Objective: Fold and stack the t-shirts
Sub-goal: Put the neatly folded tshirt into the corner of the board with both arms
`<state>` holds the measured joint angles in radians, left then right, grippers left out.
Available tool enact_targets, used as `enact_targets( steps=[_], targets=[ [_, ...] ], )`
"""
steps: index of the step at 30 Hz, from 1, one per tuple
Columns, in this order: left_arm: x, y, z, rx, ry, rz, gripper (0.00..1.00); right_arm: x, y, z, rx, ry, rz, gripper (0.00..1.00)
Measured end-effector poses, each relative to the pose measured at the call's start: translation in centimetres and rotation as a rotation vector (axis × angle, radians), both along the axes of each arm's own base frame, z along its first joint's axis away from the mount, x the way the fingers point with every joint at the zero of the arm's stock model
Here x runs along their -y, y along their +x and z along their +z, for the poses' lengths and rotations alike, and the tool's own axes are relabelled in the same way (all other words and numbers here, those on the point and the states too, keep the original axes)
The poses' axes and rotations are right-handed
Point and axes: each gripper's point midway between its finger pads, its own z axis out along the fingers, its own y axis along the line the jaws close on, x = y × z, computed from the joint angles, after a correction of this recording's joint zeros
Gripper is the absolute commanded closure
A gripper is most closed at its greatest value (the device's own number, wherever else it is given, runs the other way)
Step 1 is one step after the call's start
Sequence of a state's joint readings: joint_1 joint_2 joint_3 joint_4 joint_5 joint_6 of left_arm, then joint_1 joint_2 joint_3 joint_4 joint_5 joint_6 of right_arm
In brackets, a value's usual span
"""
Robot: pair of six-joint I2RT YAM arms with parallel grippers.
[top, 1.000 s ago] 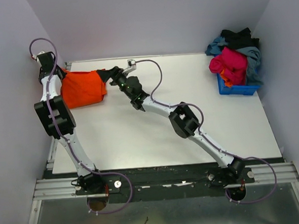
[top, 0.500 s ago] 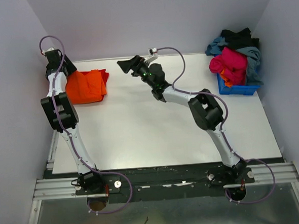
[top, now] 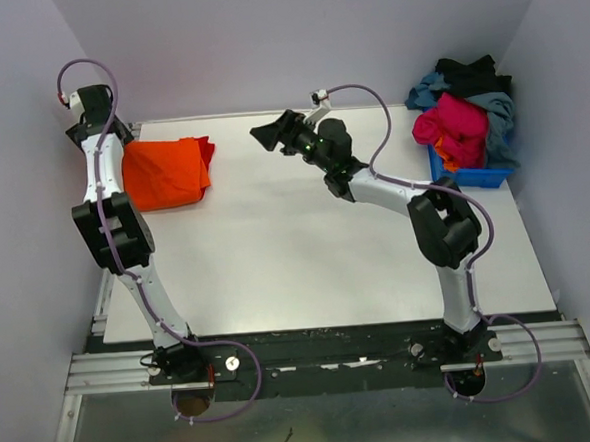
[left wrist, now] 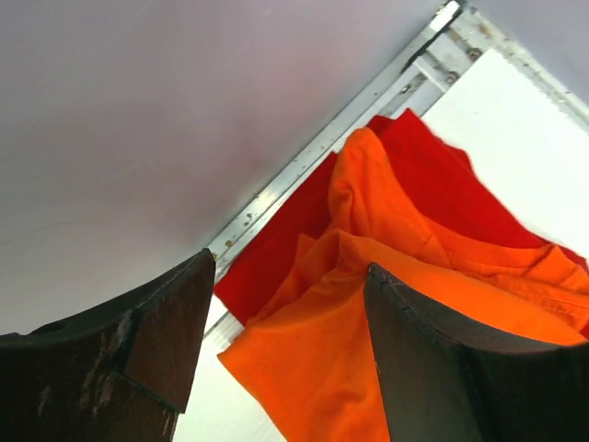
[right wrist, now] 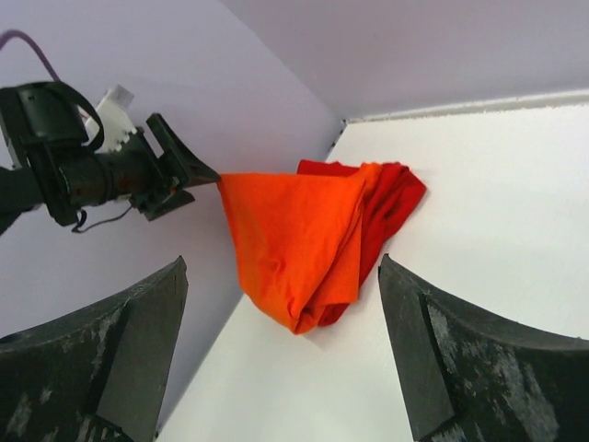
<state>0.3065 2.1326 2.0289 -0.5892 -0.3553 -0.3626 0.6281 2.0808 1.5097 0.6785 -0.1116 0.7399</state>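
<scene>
**Orange shirt on the stack, both grippers open, adjusting next**

The orange shirt [top: 167,174] lies folded at the far left corner of the table [top: 307,250]. It sits on top of the red shirt [right wrist: 396,198], which shows along its far and right edges. The fold is loose: in the right wrist view the near end bulges and hangs in a soft lobe rather than lying flat.

The left gripper [left wrist: 290,359] hovers at the far left edge of that pile, its jaws spread wide with nothing between them. The orange cloth is visible beyond the fingers, not in them. The right gripper [top: 262,135] hangs over the far middle of the table, well apart from the pile and pointing towards it. Its jaws are also wide apart and empty.

I judge this shirt's fold-and-place step as not yet done. The rest of the task waits at the far right, where the blue bin [top: 468,178] holds a heap of shirts: a pink shirt [top: 451,121] on top, with grey-blue and black cloth behind it.

The next move falls to the left arm, which must go back down to the pile and close again to adjust the orange shirt. Later the top shirt in the bin has to be drawn out onto the bare middle of the table without dragging the others along.
</scene>
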Motion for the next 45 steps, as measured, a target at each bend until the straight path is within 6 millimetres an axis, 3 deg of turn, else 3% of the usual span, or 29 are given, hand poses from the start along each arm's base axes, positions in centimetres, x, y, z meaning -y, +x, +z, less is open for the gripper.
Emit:
enact_targets(
  steps=[5, 10, 13, 16, 19, 22, 28, 30, 32, 35, 38, 42, 45],
  targets=[
    [-0.4, -1.2, -1.4, -0.060, 0.005, 0.030, 0.17, 0.2, -0.7, -1.2, -0.057, -0.053, 0.048, 0.09],
    [-0.8, 1.7, -3.9, -0.049, -0.020, 0.001, 0.18, 0.9, -1.0, -1.9, -0.093, -0.082, 0.067, 0.09],
    [-1.1, 3.1, -7.1, -0.088, -0.036, -0.003, 0.18, 1.4, -1.2, -1.6, -0.092, -0.089, 0.068, 0.13],
    [-0.9, 2.4, -10.0, -0.152, -0.057, -0.003, 0.18, 1.7, -1.2, -1.3, -0.085, -0.097, 0.069, 0.16],
    [-0.5, 1.0, -11.0, -0.186, -0.067, -0.002, 0.18, 1.7, -1.4, -1.4, -0.089, -0.109, 0.075, 0.16],
    [-0.2, -0.4, -9.6, -0.183, -0.062, 0.002, 0.17, 2.0, -1.6, -2.3, -0.105, -0.129, 0.077, 0.16],
    [-0.4, -0.1, -1.6, -0.028, -0.005, 0.013, 0.17, 3.3, -2.5, -3.4, -0.128, -0.163, 0.076, 0.16],
    [-0.3, 0.0, 0.0, 0.011, 0.004, 0.015, 0.24, 3.8, -2.6, -3.0, -0.123, -0.164, 0.073, 0.20],
    [0.0, 0.4, 0.6, 0.040, 0.003, 0.011, 0.42, 4.4, -2.8, -2.5, -0.114, -0.165, 0.069, 0.31],
    [1.3, 0.8, -1.1, 0.041, -0.043, -0.023, 0.69, 5.3, -3.1, -1.6, -0.099, -0.167, 0.062, 0.39],
    [3.7, 0.5, -4.6, 0.005, -0.123, -0.067, 0.90, 6.3, -3.4, -0.9, -0.094, -0.165, 0.051, 0.41],
    [6.9, -1.1, -9.5, -0.072, -0.218, -0.105, 0.99, 7.8, -4.2, -0.6, -0.102, -0.168, 0.036, 0.41],
    [7.5, -0.9, -10.2, -0.091, -0.234, -0.112, 0.99, 8.7, -4.8, -0.9, -0.113, -0.173, 0.026, 0.41]
  ],
)
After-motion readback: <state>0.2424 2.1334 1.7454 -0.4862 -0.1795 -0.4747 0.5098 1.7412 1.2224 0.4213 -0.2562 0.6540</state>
